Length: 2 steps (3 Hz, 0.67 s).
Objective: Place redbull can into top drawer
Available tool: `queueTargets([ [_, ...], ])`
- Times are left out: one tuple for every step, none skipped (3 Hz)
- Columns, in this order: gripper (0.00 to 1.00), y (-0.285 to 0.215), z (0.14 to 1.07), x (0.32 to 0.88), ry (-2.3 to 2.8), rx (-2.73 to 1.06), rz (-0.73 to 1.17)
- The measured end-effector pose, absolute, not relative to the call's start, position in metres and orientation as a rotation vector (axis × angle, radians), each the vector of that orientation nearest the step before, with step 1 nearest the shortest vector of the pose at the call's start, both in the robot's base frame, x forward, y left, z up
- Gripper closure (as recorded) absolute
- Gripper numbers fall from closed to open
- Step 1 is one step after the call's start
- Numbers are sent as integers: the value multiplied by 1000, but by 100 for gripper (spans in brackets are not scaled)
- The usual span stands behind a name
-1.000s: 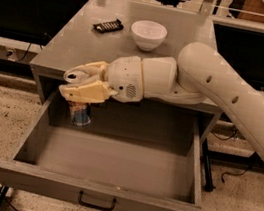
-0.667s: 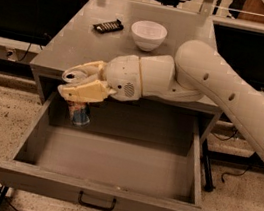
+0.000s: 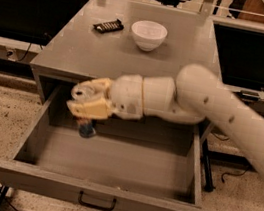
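Presently, camera view, sole item list.

- Top drawer (image 3: 154, 209): pulled fully open from the grey cabinet (image 3: 190, 62), dark handle (image 3: 97, 202) at the centre of the front panel. The open drawer gives free access from above, which the task needs.
- Gripper (image 3: 88, 101): over the drawer's back-left part, just in front of the cabinet edge. Its tan fingers (image 3: 91, 108) are clamped across the redbull can.
- Redbull can (image 3: 86, 129): carried in the grip, blue lower end hanging below the fingers and inside the drawer's outline. Whether its base touches the drawer floor cannot be told; it looks a little clear of it. Judged reason for the hold: the can is kept gripped until it is low enough to set down without toppling.
- Arm (image 3: 231, 120): enters from the right and reaches leftward and downward across the drawer mouth, wrist turned so the fingers face left.
- White bowl (image 3: 148, 34) and dark wrapped bar (image 3: 108, 25): on the cabinet top, well apart from the gripper.
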<state>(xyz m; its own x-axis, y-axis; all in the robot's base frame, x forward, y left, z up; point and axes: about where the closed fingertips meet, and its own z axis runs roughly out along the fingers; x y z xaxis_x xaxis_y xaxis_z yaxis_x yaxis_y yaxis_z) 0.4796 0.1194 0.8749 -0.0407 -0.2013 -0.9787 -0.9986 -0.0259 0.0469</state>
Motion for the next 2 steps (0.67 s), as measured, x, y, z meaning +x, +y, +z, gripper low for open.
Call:
queueTargets([
  [100, 90, 790, 486, 1454, -1263, 1069],
  [100, 68, 728, 491, 1492, -1167, 1015],
])
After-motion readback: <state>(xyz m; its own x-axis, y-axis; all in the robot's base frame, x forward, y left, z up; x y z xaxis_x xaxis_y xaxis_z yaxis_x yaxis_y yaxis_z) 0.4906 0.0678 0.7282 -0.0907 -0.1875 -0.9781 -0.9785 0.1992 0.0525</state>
